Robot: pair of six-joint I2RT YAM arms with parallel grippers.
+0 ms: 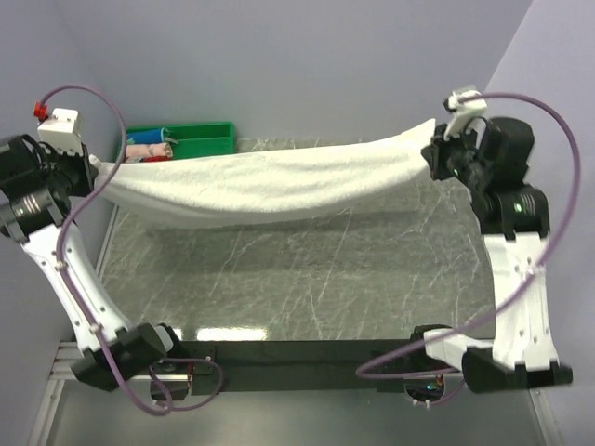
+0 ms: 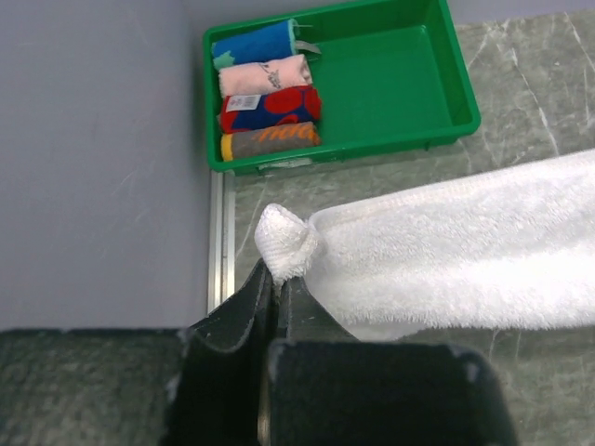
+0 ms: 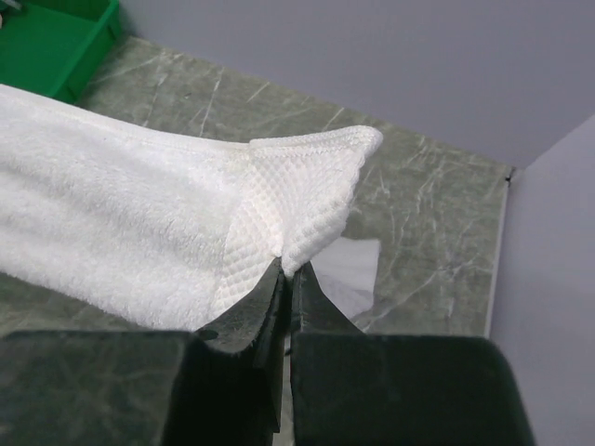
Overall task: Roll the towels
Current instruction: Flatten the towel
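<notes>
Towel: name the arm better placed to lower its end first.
Probably right: the right gripper pinches the towel over bare table; the left gripper holds its end close to the bin.

A green tray stands at the far left corner of the grey marble desk. In its left end four rolled cloths lie side by side: a blue cloth, a pink cloth, a red cloth and a grey cloth.

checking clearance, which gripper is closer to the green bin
Left. The left gripper, shut on a corner of the towel, hangs close beside the green bin at the far left; the right gripper pinches the opposite corner, across the table from the bin.
</notes>
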